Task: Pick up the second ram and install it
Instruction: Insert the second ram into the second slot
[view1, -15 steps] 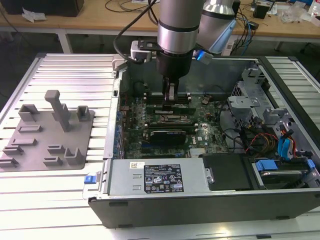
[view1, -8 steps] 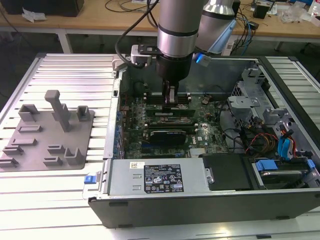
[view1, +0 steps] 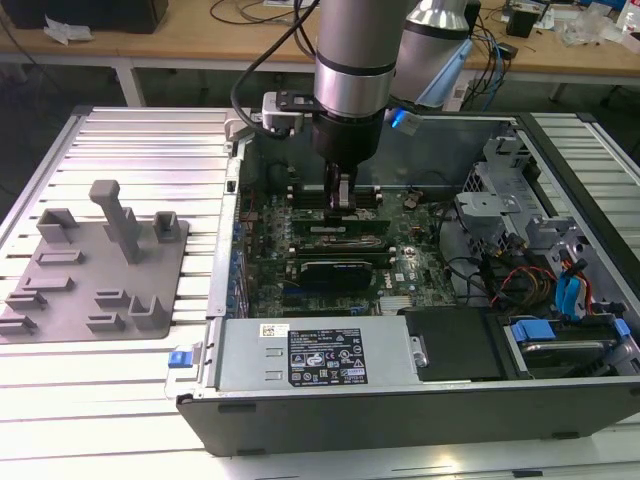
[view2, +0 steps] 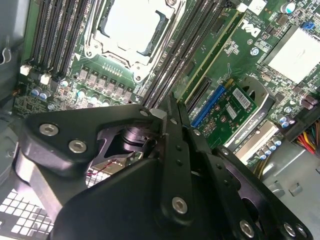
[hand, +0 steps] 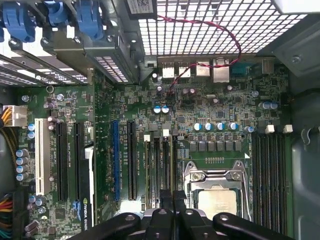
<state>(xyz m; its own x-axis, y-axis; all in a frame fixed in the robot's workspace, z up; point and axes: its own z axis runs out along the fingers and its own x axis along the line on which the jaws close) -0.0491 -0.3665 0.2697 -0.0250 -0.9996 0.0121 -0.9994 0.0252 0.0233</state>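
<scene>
The gripper (view2: 168, 103) is held with fingers pressed together, gripping the second ram (view2: 210, 54), which is above the motherboard (view2: 100, 80).

Likely robotics lab: open computer case (view1: 400, 405) on slatted table (view1: 150, 145), cluttered workbench (view1: 190, 42) behind.

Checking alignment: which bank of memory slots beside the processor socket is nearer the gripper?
The bank between the socket and the blue slot; the gripper hangs over it, the other bank lies beyond the socket.

Exterior overview; 2 wrist views close over motherboard (hand: 200, 112) (view2: 75, 90)
</scene>
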